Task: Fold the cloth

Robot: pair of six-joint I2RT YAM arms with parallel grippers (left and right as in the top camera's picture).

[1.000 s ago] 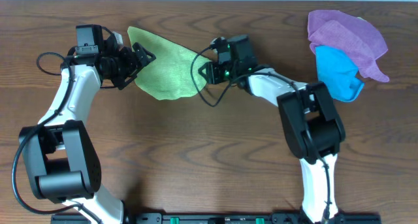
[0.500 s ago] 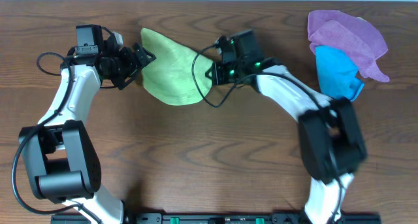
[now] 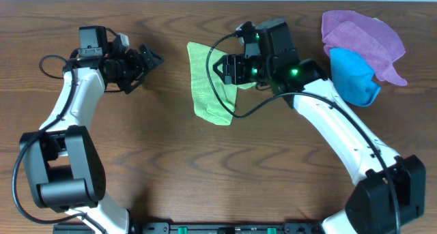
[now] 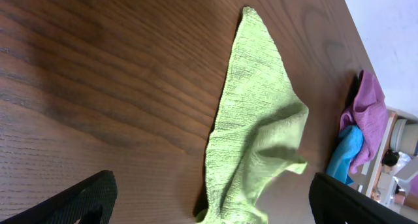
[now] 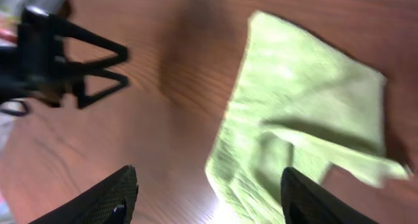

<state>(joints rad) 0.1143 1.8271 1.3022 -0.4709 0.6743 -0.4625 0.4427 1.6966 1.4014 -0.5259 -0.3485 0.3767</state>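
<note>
Wooden tabletop (image 3: 171, 166) holds the cloth (image 3: 207, 91) rumpled near its middle, long axis running front to back — the right gripper (image 3: 222, 70) hovers directly over it, jaws spread, empty. The left gripper (image 3: 151, 58), wide and empty too, sits well apart on the cloth's left.

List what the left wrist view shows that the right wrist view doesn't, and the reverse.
Only the left wrist view: the purple cloth and the blue cloth, heaped together near the table edge. Only the right wrist view: the left hand seen from the front, fingers spread open, apart from the cloth. Both: the cloth, lying rumpled and partly folded over on the wooden table.
</note>
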